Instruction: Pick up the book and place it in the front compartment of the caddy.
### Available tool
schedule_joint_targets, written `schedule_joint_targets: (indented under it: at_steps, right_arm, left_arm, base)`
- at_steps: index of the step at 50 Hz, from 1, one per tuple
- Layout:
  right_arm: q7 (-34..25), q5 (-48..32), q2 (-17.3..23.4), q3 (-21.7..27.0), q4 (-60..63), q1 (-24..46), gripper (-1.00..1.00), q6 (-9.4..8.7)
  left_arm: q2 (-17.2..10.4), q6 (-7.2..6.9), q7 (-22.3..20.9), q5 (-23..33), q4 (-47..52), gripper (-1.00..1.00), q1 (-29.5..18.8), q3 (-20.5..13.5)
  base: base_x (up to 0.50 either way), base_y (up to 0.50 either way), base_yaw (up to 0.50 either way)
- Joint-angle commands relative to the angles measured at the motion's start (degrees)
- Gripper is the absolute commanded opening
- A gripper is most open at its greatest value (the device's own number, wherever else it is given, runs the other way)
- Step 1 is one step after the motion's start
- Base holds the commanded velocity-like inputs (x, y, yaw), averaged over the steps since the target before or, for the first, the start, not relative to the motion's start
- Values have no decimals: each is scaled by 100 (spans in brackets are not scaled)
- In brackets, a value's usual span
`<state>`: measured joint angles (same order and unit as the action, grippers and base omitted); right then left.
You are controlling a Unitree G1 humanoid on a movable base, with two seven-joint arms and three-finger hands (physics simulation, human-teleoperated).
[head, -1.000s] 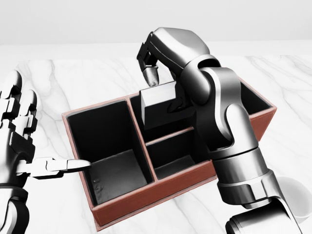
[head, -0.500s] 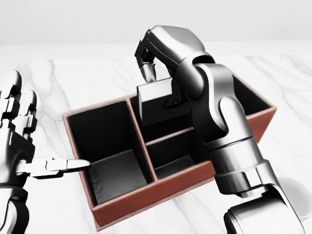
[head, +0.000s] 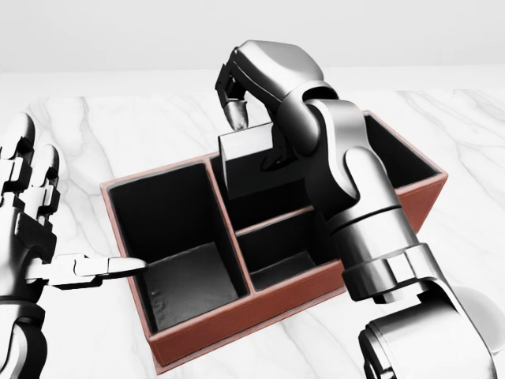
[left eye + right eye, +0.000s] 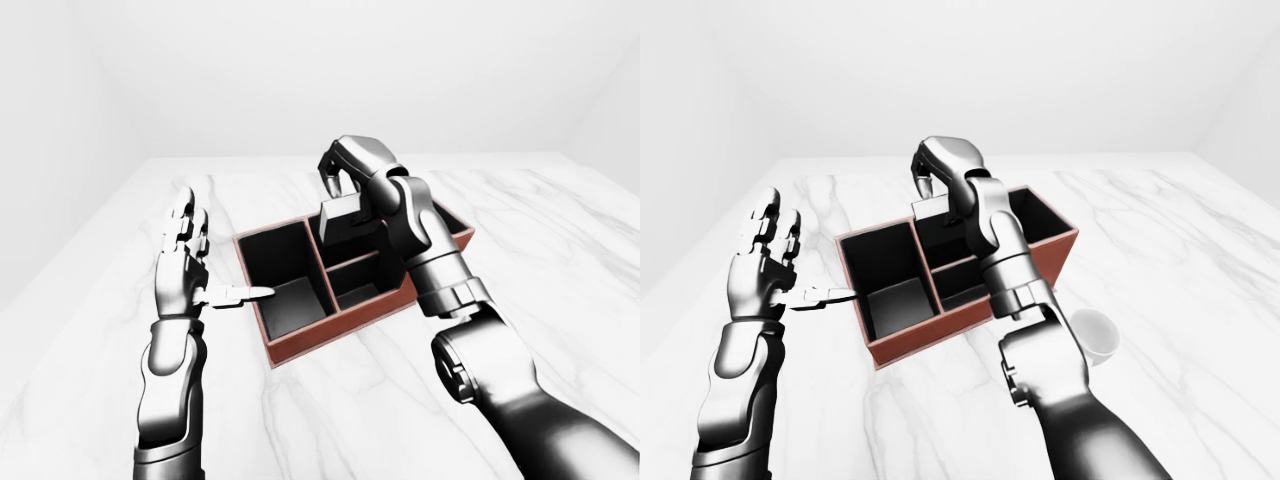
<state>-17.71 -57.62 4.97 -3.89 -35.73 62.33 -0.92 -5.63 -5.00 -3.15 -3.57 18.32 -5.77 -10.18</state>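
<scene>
1. Most of the task appears done as judged from the left-eye view: the book (image 4: 343,222) is held upright by the right hand (image 4: 348,182) above the caddy (image 4: 300,341), over the compartments at the centre of the frame. Lowering and release are judged to remain; which compartment counts as the front one cannot be told.
2. Closed fingers are seen in the head view, where the book (image 3: 246,163) is pinched at its top edge, its lower part in plain view.
3. Spread, empty fingers are shown in the right-eye view on the left hand (image 4: 762,268), whose thumb is pointed toward the caddy's left wall, just beside it. A white cup (image 4: 1095,335) is seen at the lower right, apart from the caddy.
</scene>
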Motion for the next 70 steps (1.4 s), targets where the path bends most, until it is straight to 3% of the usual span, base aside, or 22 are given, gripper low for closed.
schedule_joint_targets:
  at_steps: [1, 33, 70]
  right_arm:
    - [384, -83, 15, 60, -404, 214, -100, 165]
    - [1221, -32, 81, 20, -1963, 753, -100, 563]
    - [1668, -42, 21, -28, -2786, 1076, -100, 592]
  left_arm:
    - [-5, 0, 5, 2, 36, 95, -2, -5]
    - [-5, 0, 13, 35, -33, 95, -21, 0]
    - [-24, 0, 23, 6, 14, 95, -47, -28]
  base:
    - [0, 0, 0]
    - [0, 0, 0]
    - [0, 0, 0]
